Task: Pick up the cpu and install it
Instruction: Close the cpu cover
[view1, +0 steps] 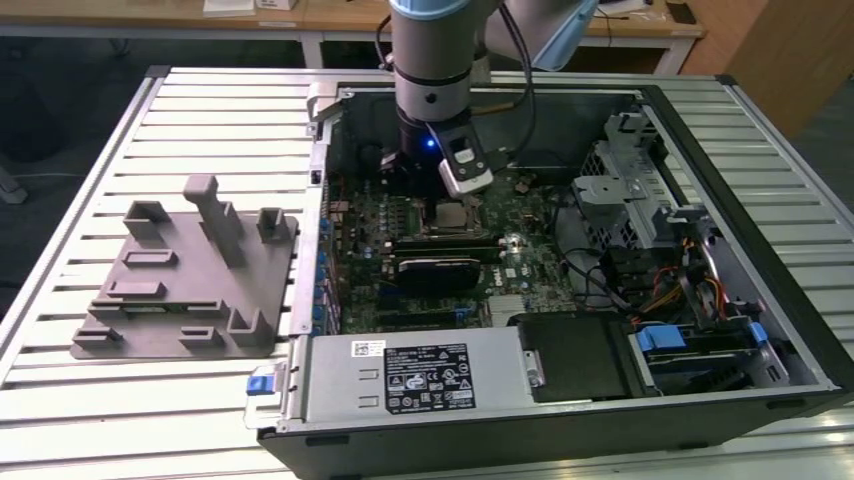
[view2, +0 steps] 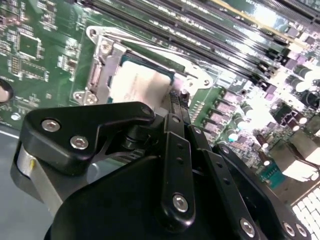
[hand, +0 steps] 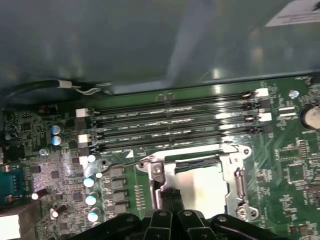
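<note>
The cpu (view2: 136, 82) lies flat inside the metal socket frame (view2: 98, 64) on the green motherboard, its pale silver top facing up; it also shows in the first wrist view (hand: 206, 182) and, small, in the exterior view (view1: 454, 213). My gripper (view2: 178, 102) hangs just above the socket with its two thin black fingers pressed together. The tips sit at one edge of the cpu (hand: 170, 196) and hold nothing. In the exterior view the gripper (view1: 462, 190) points down into the open computer case.
A thin socket lever (hand: 124, 162) stands beside the frame. Memory slots (hand: 170, 125) run along one side of the socket. The grey plastic tray (view1: 187, 285) with upright posts sits on the slatted table at the exterior view's left. Drive bays and cables (view1: 667, 250) crowd the case's right.
</note>
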